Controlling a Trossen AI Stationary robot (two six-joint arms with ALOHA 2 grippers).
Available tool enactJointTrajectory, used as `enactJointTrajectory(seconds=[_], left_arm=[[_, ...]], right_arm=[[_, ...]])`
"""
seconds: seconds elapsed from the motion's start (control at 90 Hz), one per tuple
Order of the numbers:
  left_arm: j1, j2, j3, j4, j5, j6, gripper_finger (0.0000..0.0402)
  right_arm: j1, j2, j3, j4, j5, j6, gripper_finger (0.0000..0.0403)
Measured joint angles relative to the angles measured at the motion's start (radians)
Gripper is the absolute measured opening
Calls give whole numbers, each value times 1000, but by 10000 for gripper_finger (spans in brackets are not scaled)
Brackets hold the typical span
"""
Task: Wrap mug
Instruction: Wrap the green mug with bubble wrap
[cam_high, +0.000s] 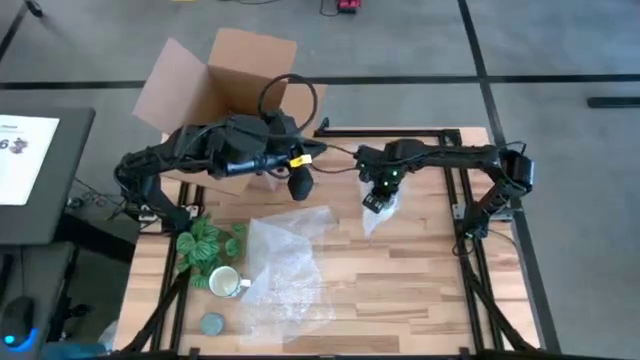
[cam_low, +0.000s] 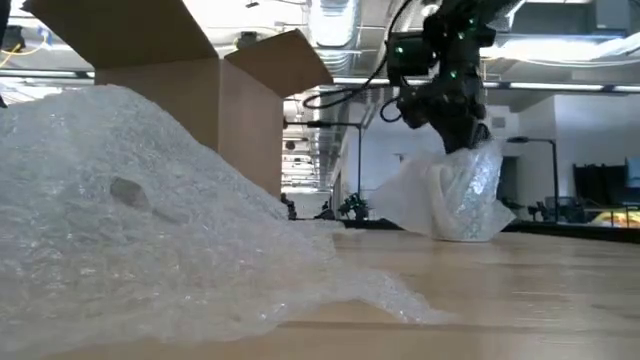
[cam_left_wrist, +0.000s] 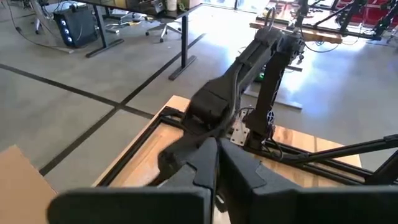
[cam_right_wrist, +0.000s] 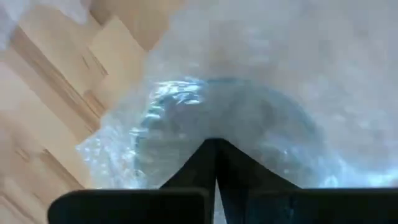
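Right gripper (cam_high: 378, 203), frame centre: fingers pressing together, pinching a clear bubble-wrapped bundle (cam_low: 462, 195). Left gripper (cam_high: 299, 184) idling pressed together. Small cream mug (cam_high: 224, 282) sitting unwrapped, lower left. Risk: wrap slipping, unravelling.

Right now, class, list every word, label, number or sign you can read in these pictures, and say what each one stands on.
"6": a dark character at the left edge of the white sheet, the only mark that comes close to readable in the high view.
Rest of that sheet: print too small and blurred to read.
Yellow tag on the left arm: no writing can be made out.
Cardboard box, bubble wrap, mug: no text visible.
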Motion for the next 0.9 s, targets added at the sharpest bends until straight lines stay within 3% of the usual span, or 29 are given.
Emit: enactJointTrajectory(seconds=[0.356, 0.733, 0.9], left_arm=[[0, 0, 0, -2, 0, 1, 0], [-21, 0, 0, -3, 0, 1, 0], [-45, 0, 0, -4, 0, 1, 0]], right_arm=[[8, -4, 159, -197, -15, 16, 0], [26, -2, -159, 116, 23, 75, 0], [27, -4, -205, 190, 26, 77, 0]])
